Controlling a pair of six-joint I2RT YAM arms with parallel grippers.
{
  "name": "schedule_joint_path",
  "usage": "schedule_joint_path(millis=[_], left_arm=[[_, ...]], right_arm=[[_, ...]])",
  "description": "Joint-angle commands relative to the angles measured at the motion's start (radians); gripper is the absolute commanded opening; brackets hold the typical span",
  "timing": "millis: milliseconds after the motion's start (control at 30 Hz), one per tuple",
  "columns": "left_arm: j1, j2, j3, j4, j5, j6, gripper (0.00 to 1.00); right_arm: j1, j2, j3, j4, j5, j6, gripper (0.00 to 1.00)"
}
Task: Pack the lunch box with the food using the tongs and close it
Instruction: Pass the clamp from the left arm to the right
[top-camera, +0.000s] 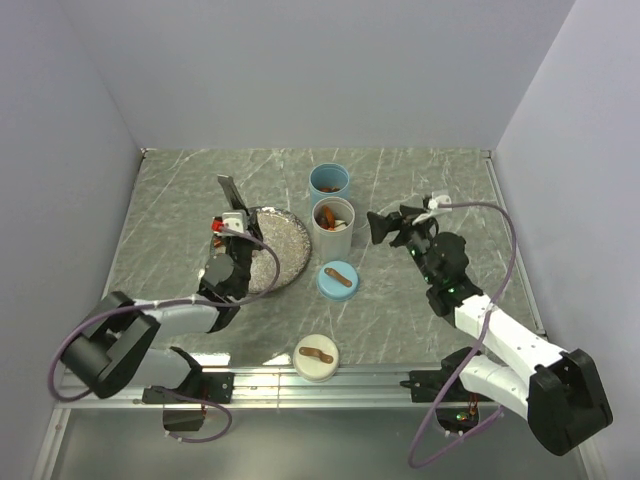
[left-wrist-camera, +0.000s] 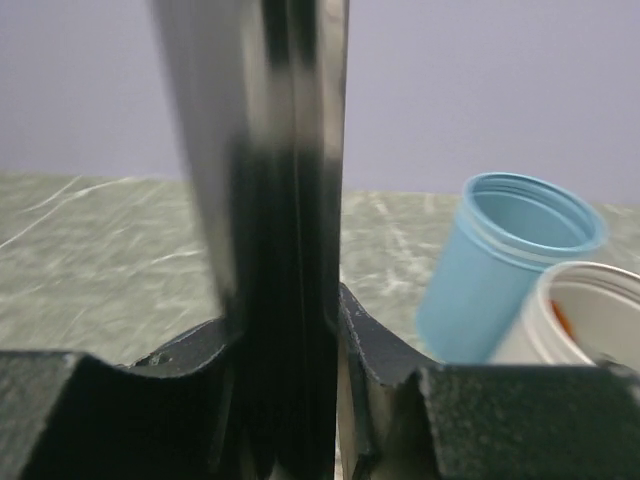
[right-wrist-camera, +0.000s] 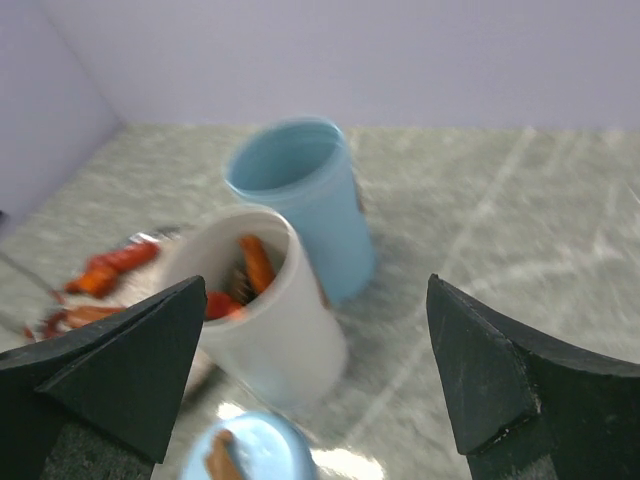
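While pressed together, tongs (left-wrist-camera: 285, 200) look dark

tongs (left-wrist-camera: 270, 200) upright; orange food (right-wrist-camera: 255, 262) in open white cup (right-wrist-camera: 280, 340).

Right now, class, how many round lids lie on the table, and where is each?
2. The blue lid lies just in front of the white container. The white lid lies near the front edge of the table. None appears hidden.

The white cup (right-wrist-camera: 262, 335) holds orange and red food (right-wrist-camera: 255, 262); a blue cup (right-wrist-camera: 300, 195) stands just behind it, a blue lid (right-wrist-camera: 245, 455) in front, loose pieces (right-wrist-camera: 105, 272) to its left.
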Motion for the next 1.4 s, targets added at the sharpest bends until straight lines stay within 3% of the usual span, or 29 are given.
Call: schedule_joint_path(millis=[0, 400, 767, 1367], left_arm=[[-0.004, -0.077, -0.005, -0.105, 0.205, -0.003, 0.34], [-0.004, -0.128, 0.011, -0.211, 0.514, -0.004, 0.34], [-0.004, -0.12, 0.031, -0.24, 0.584, -0.016, 0.34], [-0.004, -0.157, 0.011, -0.243, 0.622, -0.023, 0.33]], right_arm=[[0.005, -0.021, 0.137, -0.036, -0.133, 0.023, 0.96], [0.25, 0.077, 0.455, -0.201, -0.19, -0.03, 0.9], [0.514, 0.232, 0.636, -0.297, -0.14, -0.111, 0.89], [0.554, 0.414, 0.771, -0.267, 0.051, -0.137, 0.82]])
